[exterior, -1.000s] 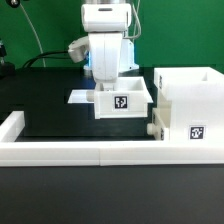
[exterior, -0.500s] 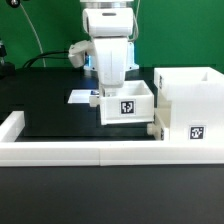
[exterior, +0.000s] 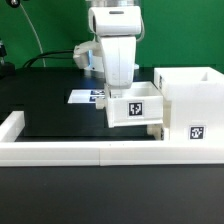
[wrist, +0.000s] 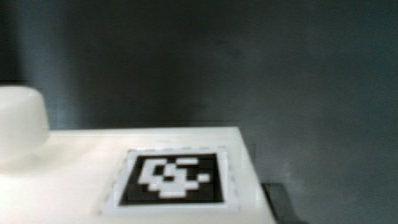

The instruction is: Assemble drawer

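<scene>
A small open-top white tray (exterior: 135,108) of the drawer, tag on its front, hangs just above the black table. My gripper (exterior: 122,94) reaches into it from above and is shut on its back wall; the fingertips are hidden inside. The tray's right side is almost touching the tall white shell (exterior: 190,100), which stands at the exterior view's right with a tag low on its front. A small white knob-like part (exterior: 154,129) shows at the shell's lower left. In the wrist view a tagged white face of the tray (wrist: 173,177) fills the near field.
The marker board (exterior: 85,97) lies flat on the table behind the tray. A low white wall (exterior: 60,152) borders the table's front and left side. A rounded white part (wrist: 15,120) shows at the edge of the wrist view.
The gripper has carried the tray toward the exterior view's right and slightly forward, from over the marker board to beside the shell. More of the marker board is uncovered.
</scene>
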You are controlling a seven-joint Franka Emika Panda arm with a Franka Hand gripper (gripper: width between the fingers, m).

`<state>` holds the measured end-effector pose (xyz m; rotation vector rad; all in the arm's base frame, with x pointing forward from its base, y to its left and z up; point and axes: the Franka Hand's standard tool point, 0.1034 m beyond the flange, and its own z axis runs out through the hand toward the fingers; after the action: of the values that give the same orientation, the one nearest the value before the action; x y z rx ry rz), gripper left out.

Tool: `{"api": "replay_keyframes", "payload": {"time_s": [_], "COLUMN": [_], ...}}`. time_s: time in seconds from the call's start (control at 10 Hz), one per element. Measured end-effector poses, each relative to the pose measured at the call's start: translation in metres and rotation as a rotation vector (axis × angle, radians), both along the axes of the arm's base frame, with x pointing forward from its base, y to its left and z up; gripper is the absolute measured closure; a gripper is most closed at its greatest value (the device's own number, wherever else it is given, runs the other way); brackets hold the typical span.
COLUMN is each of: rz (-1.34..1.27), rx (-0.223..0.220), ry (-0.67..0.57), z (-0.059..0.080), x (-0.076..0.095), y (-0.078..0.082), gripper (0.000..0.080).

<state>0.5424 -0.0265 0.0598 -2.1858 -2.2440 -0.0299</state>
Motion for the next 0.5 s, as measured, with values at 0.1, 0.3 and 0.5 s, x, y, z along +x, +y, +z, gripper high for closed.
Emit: {"api": "replay_keyframes", "payload": {"time_s": [0.1, 0.3, 0.5], "rz": [0.000, 0.001, 0.003], "rx": [0.000, 0.001, 0.001], "ry": [0.001, 0.002, 0.001], "z": [-0.0003, -0.0008, -0.0004], "x": [-0.0004, -0.0010, -0.0004], "y": [-0.0002, 0.0005, 0.0021], "gripper": [0.0755, 0.0755, 0.0755]}}
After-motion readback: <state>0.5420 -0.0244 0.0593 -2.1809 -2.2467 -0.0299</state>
